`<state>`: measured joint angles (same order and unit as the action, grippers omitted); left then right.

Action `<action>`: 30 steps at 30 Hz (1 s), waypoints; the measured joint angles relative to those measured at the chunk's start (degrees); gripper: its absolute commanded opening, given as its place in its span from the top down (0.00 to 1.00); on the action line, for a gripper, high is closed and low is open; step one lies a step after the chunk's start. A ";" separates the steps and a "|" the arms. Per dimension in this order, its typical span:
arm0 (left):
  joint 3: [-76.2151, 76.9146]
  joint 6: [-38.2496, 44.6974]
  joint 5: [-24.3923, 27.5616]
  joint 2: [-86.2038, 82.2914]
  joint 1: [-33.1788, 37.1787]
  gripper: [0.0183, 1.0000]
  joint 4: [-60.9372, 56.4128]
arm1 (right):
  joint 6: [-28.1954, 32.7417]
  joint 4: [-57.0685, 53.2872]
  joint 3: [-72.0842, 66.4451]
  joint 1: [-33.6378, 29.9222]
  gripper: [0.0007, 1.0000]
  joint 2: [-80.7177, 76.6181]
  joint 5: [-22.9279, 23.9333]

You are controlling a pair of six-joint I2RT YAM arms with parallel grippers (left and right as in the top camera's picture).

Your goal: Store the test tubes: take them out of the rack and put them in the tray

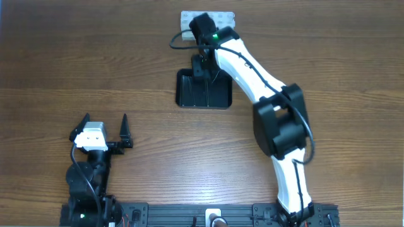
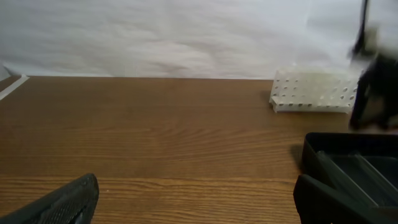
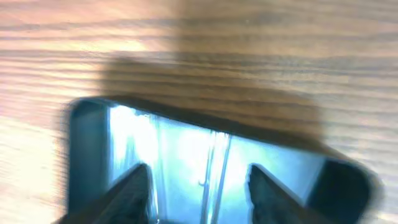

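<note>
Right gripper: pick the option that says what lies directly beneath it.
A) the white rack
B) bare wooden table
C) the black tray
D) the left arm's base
C: its own wrist view shows the right gripper with fingers spread above the inside of the black tray.

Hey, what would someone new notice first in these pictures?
The white right arm stretches across the wooden table, the right gripper open over the black tray at the far middle. Just beyond the tray sits the white rack. The left gripper rests open at the near left.
</note>
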<state>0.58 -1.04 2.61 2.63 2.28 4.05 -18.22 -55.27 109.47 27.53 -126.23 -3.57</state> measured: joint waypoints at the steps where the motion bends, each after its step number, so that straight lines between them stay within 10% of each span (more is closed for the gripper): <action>1: 0.00 0.00 0.02 0.00 0.00 0.00 0.00 | 0.74 0.79 0.00 0.00 0.28 2.01 0.74; 13: 0.00 0.00 0.00 0.00 0.00 0.00 0.00 | 7.15 17.31 0.52 -4.52 0.01 12.37 17.77; 30: 0.00 0.00 0.02 0.00 0.00 0.00 0.00 | 5.81 33.77 0.28 -10.21 0.08 -4.00 15.69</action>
<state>0.58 -1.04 2.63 2.63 2.28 4.05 -12.40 -21.50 109.75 17.32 -130.23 12.12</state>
